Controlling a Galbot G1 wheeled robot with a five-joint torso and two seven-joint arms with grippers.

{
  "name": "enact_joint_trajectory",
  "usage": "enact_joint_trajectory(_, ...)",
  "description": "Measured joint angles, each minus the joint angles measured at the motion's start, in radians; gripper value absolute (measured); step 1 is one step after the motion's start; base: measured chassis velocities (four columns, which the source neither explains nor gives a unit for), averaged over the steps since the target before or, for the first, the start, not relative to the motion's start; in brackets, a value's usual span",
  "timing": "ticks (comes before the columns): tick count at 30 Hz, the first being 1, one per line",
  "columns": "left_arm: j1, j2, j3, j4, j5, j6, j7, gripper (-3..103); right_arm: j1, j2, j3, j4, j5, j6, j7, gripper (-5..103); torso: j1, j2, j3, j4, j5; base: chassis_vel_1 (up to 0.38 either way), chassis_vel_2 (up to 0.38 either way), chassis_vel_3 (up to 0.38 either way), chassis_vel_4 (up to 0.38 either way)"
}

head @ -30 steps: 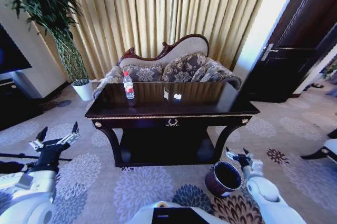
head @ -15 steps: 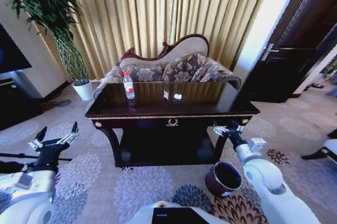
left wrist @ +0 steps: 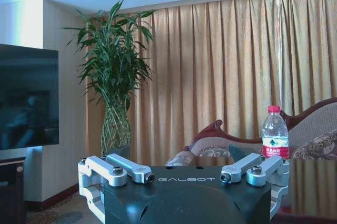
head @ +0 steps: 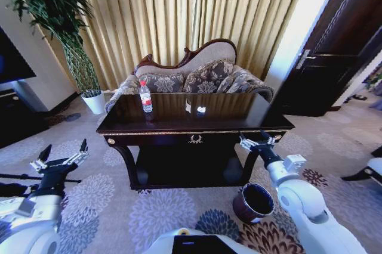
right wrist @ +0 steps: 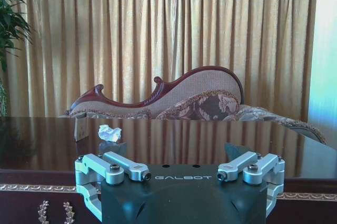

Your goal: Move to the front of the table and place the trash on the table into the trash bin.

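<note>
The dark glossy table (head: 179,124) with gold trim stands straight ahead. On its left part stands a clear bottle (head: 145,97) with a red label; the left wrist view has the same bottle (left wrist: 275,134). A crumpled white scrap and a small upright tan card stand near the table's middle, and the scrap (right wrist: 109,132) lies close ahead in the right wrist view. The round dark trash bin (head: 253,202) sits on the carpet by the table's right leg. My right gripper (head: 256,141) is open, raised to the table's right front edge above the bin. My left gripper (head: 59,156) is open, raised at the left.
A sofa (head: 191,77) and gold curtains stand behind the table. A tall plant in a white pot (head: 94,101) is at the back left beside a dark TV cabinet (head: 18,117). A dark door (head: 334,69) is at the right. Patterned carpet lies in front.
My right gripper rose from beside the trash bin to the table's front right edge. The left arm shifted only slightly.
</note>
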State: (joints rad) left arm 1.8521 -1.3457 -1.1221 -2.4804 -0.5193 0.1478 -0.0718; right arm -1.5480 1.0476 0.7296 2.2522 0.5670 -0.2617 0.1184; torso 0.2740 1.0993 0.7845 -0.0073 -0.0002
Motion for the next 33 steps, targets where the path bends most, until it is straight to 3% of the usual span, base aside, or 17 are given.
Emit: enact_joint_trajectory(33, -0.006, -0.001, 0.011, 0.004, 0.0, -0.001, 0.002, 100, 0.006, -0.012, -0.03, 0.027, -0.028, 0.001, -0.001, 100, 0.0, 0.0, 0.0, 0.0, 0.0, -0.01, 0.009, 0.011, -0.009)
